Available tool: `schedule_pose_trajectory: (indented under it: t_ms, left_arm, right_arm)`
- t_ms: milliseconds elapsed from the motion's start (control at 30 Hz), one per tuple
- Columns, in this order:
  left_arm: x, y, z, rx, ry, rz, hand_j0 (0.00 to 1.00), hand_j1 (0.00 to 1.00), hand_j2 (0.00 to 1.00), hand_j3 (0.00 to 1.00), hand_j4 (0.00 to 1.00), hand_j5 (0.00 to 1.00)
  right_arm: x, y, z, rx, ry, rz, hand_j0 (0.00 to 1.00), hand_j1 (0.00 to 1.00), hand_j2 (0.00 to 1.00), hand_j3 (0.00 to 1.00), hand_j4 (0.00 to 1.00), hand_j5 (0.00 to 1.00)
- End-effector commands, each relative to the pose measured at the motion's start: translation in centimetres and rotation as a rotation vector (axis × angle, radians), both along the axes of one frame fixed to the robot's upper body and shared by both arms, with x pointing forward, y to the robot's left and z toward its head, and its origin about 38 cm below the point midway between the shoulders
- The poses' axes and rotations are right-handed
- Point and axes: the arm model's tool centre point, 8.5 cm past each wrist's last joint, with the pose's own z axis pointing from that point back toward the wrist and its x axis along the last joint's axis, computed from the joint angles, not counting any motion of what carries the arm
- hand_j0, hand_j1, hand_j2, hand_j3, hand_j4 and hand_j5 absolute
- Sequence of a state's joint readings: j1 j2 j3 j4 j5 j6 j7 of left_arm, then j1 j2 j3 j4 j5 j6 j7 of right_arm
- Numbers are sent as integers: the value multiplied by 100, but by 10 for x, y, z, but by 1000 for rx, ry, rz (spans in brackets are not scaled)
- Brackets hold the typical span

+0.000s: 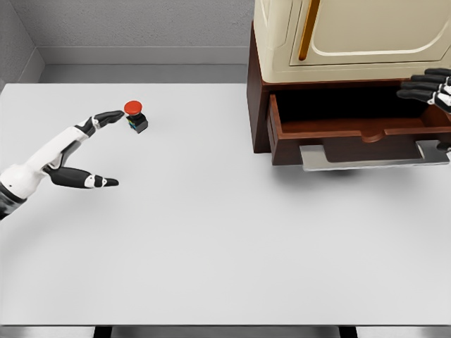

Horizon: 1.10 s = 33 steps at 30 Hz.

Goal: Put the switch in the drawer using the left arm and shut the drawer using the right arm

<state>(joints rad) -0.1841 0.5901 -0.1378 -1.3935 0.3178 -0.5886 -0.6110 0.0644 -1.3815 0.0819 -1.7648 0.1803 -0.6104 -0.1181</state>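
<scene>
The switch (135, 116), a small black box with a red round button on top, stands on the white table (211, 232) at the left. My left hand (106, 148) is open just left of it; its upper fingers (107, 118) reach almost to the red button, while the thumb points right lower down. The brown drawer (352, 130) of the cabinet at the right is pulled open, with a grey handle (366, 156) along its front. My right hand (430, 88) hovers at the far right edge above the drawer's right end, fingers extended and holding nothing.
A cream cabinet (352, 35) with a gold door handle sits on top of the brown drawer unit. Grey walls close off the back and the left corner. The table's front edge runs along the bottom of the view.
</scene>
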Motion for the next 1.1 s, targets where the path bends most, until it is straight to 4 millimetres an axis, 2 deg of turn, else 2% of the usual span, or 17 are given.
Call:
schedule_pose_trajectory:
  t_ms: [0, 133, 233, 300, 400, 633, 733, 833, 1067]
  left_arm:
    - [1, 2, 0, -5, 3, 12, 100, 100, 100, 100, 100, 100]
    - [8, 3, 2, -4, 38, 32, 100, 100, 100, 100, 100, 100]
    - [30, -6, 9, 56, 88, 87, 100, 100, 100, 100, 100, 100]
    - [45, -13, 13, 163, 90, 146, 100, 100, 100, 100, 100, 100]
    - [65, -22, 26, 126, 109, 170, 100, 100, 100, 100, 100, 100]
    - [109, -39, 8, 10, 237, 217, 100, 100, 100, 100, 100, 100]
    - [116, -41, -6, -14, 288, 231, 100, 100, 100, 100, 100, 100]
    - [122, -34, -18, -24, 339, 257, 100, 100, 100, 100, 100, 100]
    - [128, -22, -25, -40, 376, 293, 100, 100, 100, 100, 100, 100]
  right_arm:
    - [-1, 1, -5, 6, 6, 2, 100, 100, 100, 100, 100, 100]
    - [-1, 2, -4, 3, 3, 4, 100, 100, 100, 100, 100, 100]
    - [0, 2, -2, 10, -9, 3, 100, 100, 100, 100, 100, 100]
    - [1, 3, -3, 21, -12, 3, 100, 100, 100, 100, 100, 100]
    - [0, 3, -7, 9, -15, 5, 100, 100, 100, 100, 100, 100]
    - [-1, 8, -20, 8, -27, 9, 100, 100, 100, 100, 100, 100]
    - [3, 8, -6, 5, -67, 9, 100, 100, 100, 100, 100, 100]
    - [3, 8, -4, 6, -73, 10, 100, 100, 100, 100, 100, 100]
    - [3, 8, -4, 5, -73, 9, 100, 100, 100, 100, 100, 100]
